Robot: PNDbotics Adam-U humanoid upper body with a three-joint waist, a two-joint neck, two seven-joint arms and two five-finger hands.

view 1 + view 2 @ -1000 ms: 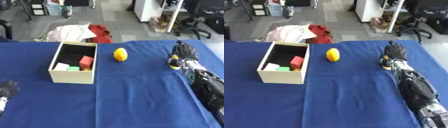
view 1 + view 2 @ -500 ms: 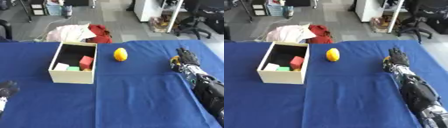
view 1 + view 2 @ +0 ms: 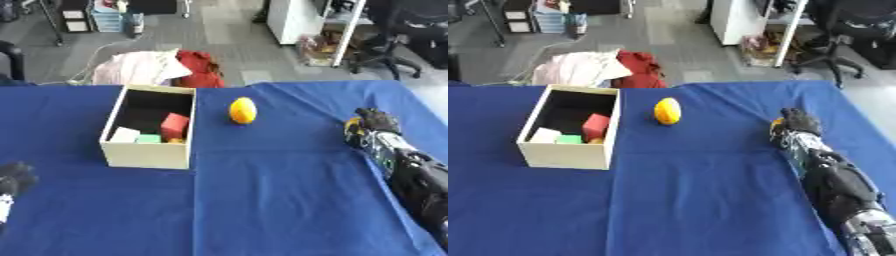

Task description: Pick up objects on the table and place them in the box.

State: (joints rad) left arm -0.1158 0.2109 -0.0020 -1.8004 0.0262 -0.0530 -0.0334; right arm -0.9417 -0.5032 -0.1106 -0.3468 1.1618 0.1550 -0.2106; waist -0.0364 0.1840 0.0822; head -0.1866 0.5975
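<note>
Yellow lemon-like fruit [image 3: 242,110] sits beside my box [image 3: 149,148]; right hand [image 3: 797,124] seems curled, possibly pinching something yellow; no writing legible.

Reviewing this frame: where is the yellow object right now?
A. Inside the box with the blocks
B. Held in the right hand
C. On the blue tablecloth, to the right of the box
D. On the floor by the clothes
C. The yellow object lies on the blue tablecloth just right of the box, apart from it, and the right hand is well off to its right.
</note>
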